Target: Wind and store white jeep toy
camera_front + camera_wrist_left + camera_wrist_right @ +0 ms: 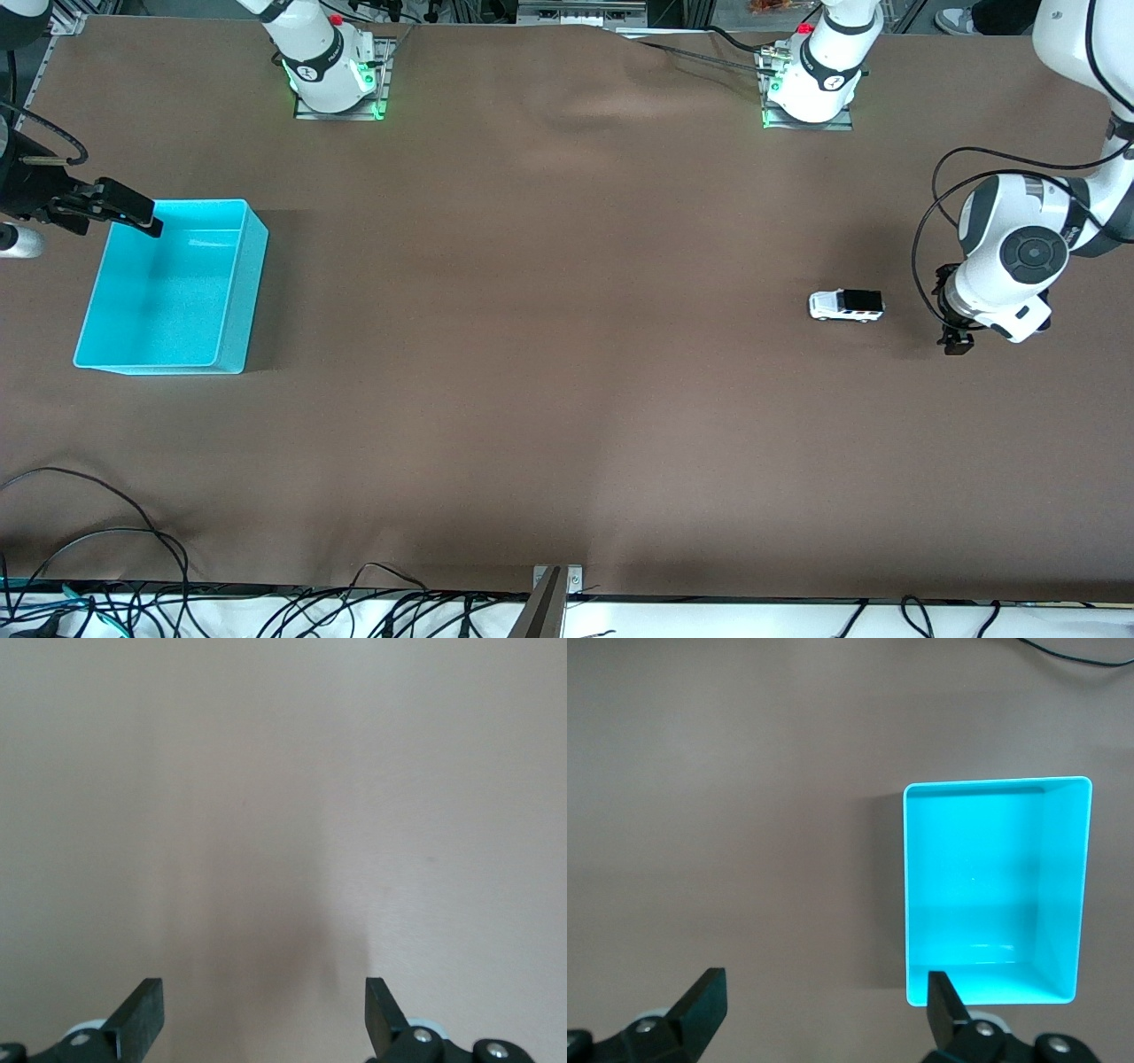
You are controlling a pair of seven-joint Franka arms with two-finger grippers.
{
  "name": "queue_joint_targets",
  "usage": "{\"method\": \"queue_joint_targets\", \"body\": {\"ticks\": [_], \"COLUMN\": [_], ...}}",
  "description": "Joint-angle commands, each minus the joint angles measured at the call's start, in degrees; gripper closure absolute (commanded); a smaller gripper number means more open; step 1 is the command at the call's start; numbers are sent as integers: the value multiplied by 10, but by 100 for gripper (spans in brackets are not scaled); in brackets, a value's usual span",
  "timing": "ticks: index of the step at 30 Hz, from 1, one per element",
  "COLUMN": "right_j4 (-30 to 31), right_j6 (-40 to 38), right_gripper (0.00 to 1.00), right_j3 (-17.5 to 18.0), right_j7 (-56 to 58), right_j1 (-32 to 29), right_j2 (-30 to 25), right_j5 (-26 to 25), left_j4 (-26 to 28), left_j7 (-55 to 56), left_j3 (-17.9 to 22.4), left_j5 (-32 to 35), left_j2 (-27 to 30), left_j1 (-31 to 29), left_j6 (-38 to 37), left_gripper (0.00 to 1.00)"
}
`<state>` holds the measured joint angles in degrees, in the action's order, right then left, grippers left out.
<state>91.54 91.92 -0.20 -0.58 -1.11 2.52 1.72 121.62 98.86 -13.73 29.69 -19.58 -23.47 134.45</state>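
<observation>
White jeep toy (846, 306) sat on table (549, 354) toward left arm's end, wheels down, nobody holding it. My left gripper (957, 341) hung just beside it, fingers (142, 1019) spread wide, nothing between. My right gripper (133, 215) waited over turquoise bin (235, 301), fingers (700, 1005) apart too, holding nothing.
</observation>
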Motion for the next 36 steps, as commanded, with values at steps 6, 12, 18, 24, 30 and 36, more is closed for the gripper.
{"method": "queue_joint_targets", "body": {"ticks": [6, 12, 18, 24, 30, 36], "right_j4": [-14, -14, -14, -14, -16, -16], "right_j6": [-3, -3, -3, -3, -3, -3], "right_gripper": [0, 0, 0, 0, 0, 0], "right_j3": [-1, -1, 0, 0, 0, 1], "right_j7": [4, 4, 2, 1, 4, 4], "right_j1": [0, 0, 1, 1, 1, 1], "right_j2": [5, 5, 5, 5, 5, 5], "right_j5": [4, 4, 4, 4, 4, 4], "left_j4": [-38, -127, -195, -238, -289, -338], "left_j7": [-197, -343, -499, -606, -736, -832], "left_j3": [-16, -20, -17, -17, -17, -18], "left_j5": [-83, -143, -189, -221, -244, -274], "left_j2": [85, 88, 88, 88, 87, 83], "left_j1": [1, -2, -3, -13, -15, -12], "left_j6": [-88, -166, -226, -257, -303, -349], "left_gripper": [0, 0, 0, 0, 0, 0]}}
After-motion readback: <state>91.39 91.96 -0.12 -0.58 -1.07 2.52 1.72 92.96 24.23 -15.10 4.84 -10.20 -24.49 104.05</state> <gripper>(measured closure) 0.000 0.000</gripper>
